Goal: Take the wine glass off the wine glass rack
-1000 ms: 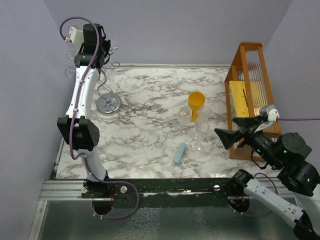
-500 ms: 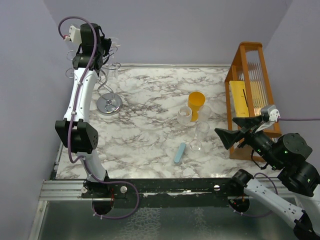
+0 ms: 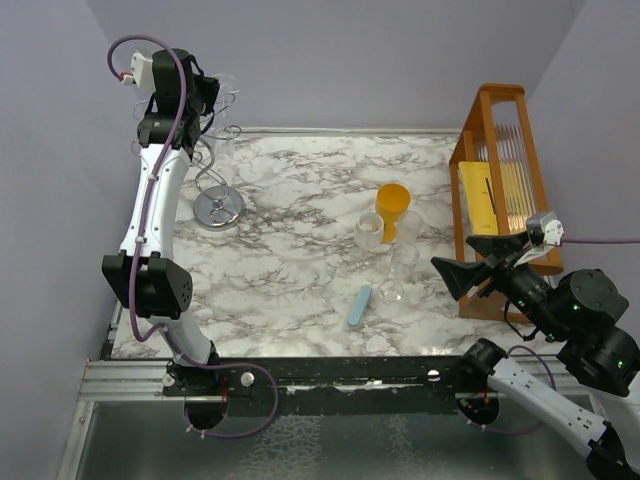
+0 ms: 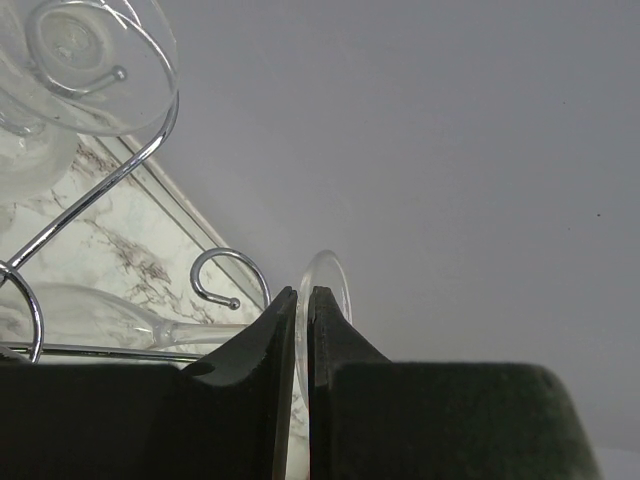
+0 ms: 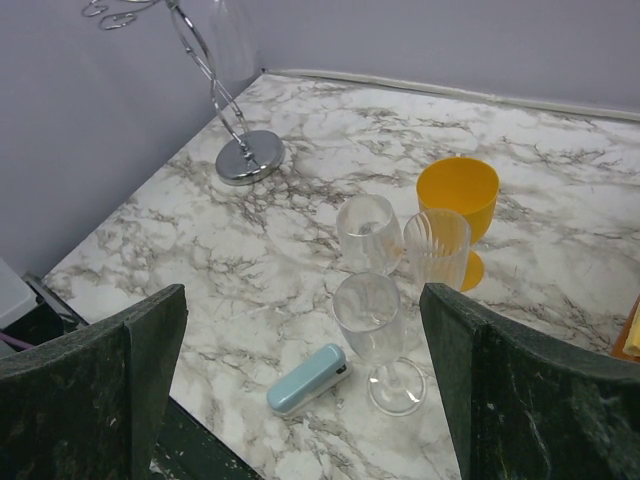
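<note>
A: Where is the wine glass (image 4: pixel 120 318)?

B: High at the far-left corner, up among the curled arms of the wine glass rack (image 3: pixel 218 208). It is upside down. The left gripper (image 4: pixel 302 300) pinches its thin round foot edge-on, fingers nearly pressed together.

A: Is it free of the wire?

B: I cannot tell. The stem runs just beside 1 curled hook. A 2nd glass (image 4: pixel 85 50) hangs from another arm.

A: And the right gripper (image 5: pixel 302 300)?

B: Spread wide, holding nothing. It hovers above the bench (image 3: pixel 300 180) near the right edge, well apart from the wire rack. Below it stand 3 clear glasses (image 5: pixel 368 232) and an orange cup (image 5: pixel 458 195), with a pale blue case (image 5: pixel 308 378) lying near them. An orange wooden rack (image 3: pixel 500 180) stands at the right.
</note>
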